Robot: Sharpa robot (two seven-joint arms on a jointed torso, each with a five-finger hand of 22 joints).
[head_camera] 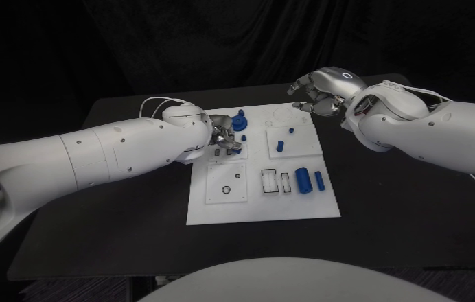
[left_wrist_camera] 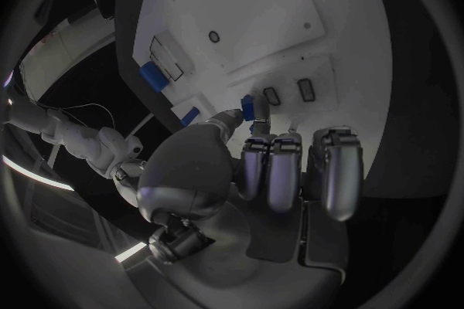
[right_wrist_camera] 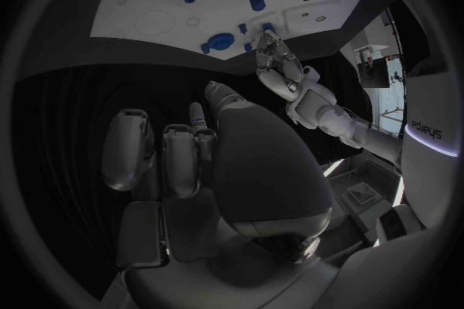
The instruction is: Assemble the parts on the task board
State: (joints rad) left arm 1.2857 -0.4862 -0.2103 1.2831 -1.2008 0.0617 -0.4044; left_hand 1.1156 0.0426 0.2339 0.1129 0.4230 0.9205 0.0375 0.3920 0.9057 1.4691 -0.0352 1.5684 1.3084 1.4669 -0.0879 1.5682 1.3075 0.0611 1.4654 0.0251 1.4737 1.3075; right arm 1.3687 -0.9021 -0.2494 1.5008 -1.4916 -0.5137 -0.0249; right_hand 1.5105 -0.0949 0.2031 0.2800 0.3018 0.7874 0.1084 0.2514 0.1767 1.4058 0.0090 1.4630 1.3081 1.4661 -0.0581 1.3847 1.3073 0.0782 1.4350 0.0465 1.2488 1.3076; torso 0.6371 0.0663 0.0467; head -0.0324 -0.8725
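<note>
Two hands are over the task board (head_camera: 259, 209), and we judge the coming move to turn on the left hand (head_camera: 226, 137), which is plainly the nearer one to the loose parts. It sits low over the board's far-left quarter, its fingers (left_wrist_camera: 281, 170) curled together and pointing down toward a small blue part (left_wrist_camera: 250, 105) that shows just beyond their tips in the left wrist view; whether that piece is pinched or merely touched we cannot tell, since the fingers hide the contact. Just far of this hand a round blue knob-like part (head_camera: 241, 122) stands on the board, clear of the fingers. To its right, near the board's middle, a short blue peg (head_camera: 280, 145) stands with a still smaller blue piece (head_camera: 291, 131) beyond it. At the near-right, a blue cylinder (head_camera: 304, 180) lies with its long axis running near to far, a slimmer blue pin (head_camera: 320, 180) parallel just to its right, and empty rectangular slots (head_camera: 269, 180) just to its left. Our right hand (head_camera: 322, 93) hovers above the board's far-right corner, fingers curled inward and holding nothing we can see, well apart from the cylinder. We reckon the left hand's piece goes in first, with the black surface (head_camera: 396, 199) bare around the board.
</note>
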